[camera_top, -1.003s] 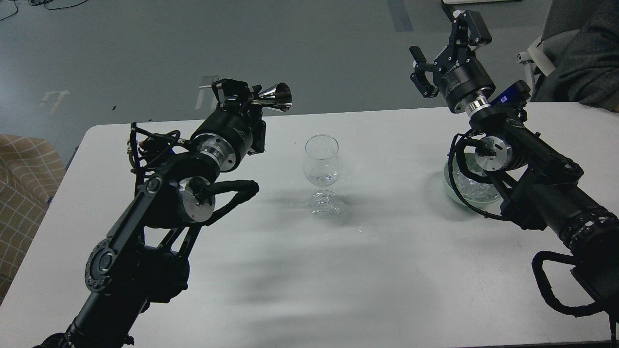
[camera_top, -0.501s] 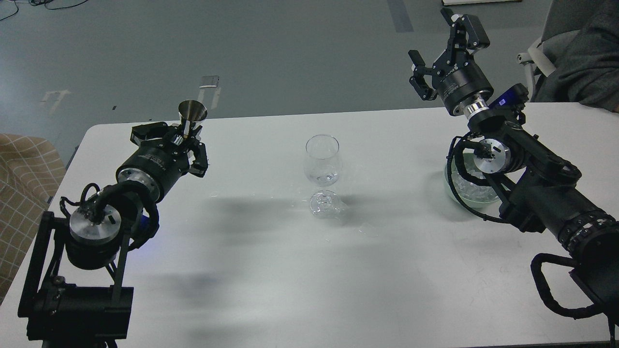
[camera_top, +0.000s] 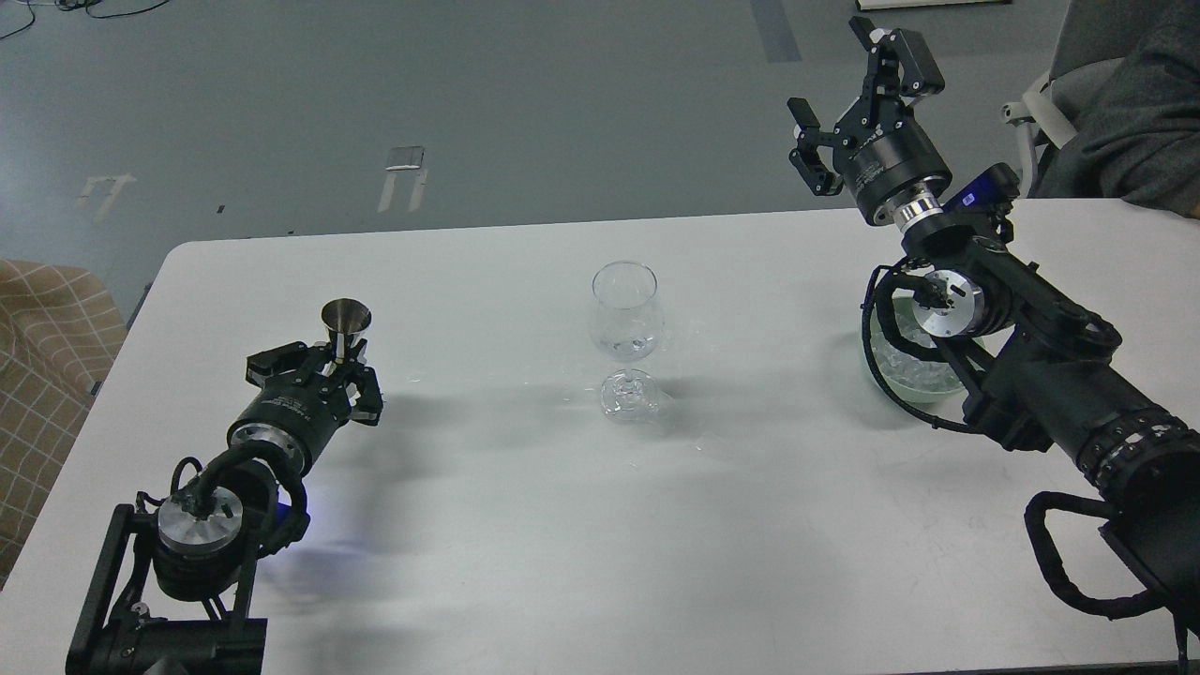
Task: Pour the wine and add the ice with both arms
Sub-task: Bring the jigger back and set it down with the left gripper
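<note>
Left gripper point(camera_top: 336, 364): low over the near-left part of the white table point(camera_top: 487, 525), fingers pinched on the narrow stem of a small metal jigger point(camera_top: 345, 326). Jigger is upright, long axis near vertical, wide mouth up and open toward the camera; surface is polished steel, dark inside the cone. Whether its foot touches the table cannot be told. Behind the gripper the left arm point(camera_top: 202, 520) runs back to the lower left edge, silver joint cap facing up, black cable looped round it. Right gripper point(camera_top: 858, 89): raised above the far right edge of the table, pointing up and away, its two fingers spread apart with nothing between them. Right arm point(camera_top: 1041, 375) slopes down to the lower right corner and passes in front of a pale green bowl point(camera_top: 923, 389). Ice point(camera_top: 905, 361): small clear cubes heaped in that bowl, partly hidden by the arm and its cable loop. Wineglass point(camera_top: 624, 314): upright at table centre, well apart from both grippers, clear, with a little colourless content at the bottom of the bowl; contents not resolvable. Its round foot point(camera_top: 630, 396) sits among faint wet glints on the table.
</note>
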Controlling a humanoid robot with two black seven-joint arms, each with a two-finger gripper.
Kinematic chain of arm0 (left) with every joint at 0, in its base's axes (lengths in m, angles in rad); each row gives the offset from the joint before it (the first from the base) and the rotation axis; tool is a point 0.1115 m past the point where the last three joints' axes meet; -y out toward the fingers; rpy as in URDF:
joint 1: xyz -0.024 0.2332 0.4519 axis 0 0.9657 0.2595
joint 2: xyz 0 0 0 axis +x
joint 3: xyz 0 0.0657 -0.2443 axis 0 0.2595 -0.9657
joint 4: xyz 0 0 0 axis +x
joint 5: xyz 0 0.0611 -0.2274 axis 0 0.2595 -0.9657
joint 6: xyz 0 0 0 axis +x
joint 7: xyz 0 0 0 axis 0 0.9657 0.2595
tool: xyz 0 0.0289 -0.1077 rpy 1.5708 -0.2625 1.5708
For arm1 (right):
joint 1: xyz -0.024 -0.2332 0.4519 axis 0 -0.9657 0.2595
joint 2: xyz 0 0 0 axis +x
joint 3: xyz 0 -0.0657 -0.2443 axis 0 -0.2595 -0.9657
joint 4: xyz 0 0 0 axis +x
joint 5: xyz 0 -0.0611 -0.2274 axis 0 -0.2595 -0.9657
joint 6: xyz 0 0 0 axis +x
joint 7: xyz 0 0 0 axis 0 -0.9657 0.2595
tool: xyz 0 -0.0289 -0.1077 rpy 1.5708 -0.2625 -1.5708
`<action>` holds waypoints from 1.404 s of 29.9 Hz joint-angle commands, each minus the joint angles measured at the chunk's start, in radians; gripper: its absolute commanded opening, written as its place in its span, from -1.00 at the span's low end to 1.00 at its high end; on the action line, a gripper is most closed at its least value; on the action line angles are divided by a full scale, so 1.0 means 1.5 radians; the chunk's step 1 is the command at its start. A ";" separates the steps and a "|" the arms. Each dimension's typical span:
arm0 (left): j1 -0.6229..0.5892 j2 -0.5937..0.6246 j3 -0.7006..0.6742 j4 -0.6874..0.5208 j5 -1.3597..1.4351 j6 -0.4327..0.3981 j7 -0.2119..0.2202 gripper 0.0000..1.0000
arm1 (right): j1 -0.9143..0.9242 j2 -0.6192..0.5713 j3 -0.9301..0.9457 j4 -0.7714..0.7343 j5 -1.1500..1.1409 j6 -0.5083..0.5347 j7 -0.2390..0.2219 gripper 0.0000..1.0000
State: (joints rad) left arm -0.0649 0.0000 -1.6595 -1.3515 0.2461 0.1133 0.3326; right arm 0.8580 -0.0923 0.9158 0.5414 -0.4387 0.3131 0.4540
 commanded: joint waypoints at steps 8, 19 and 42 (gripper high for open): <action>0.000 0.001 -0.002 0.033 -0.006 -0.016 -0.004 -0.49 | -0.009 -0.001 0.000 0.001 0.000 0.000 0.001 1.00; 0.001 0.000 -0.002 0.033 -0.006 -0.014 -0.007 -0.20 | -0.009 0.000 -0.001 0.001 0.000 0.000 0.000 1.00; 0.002 0.002 -0.001 0.034 -0.005 -0.015 0.002 0.94 | -0.011 0.000 0.000 0.002 0.000 0.000 0.000 1.00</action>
State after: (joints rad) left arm -0.0614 0.0019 -1.6607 -1.3008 0.2394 0.0947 0.3342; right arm 0.8421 -0.0920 0.9156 0.5447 -0.4387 0.3129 0.4540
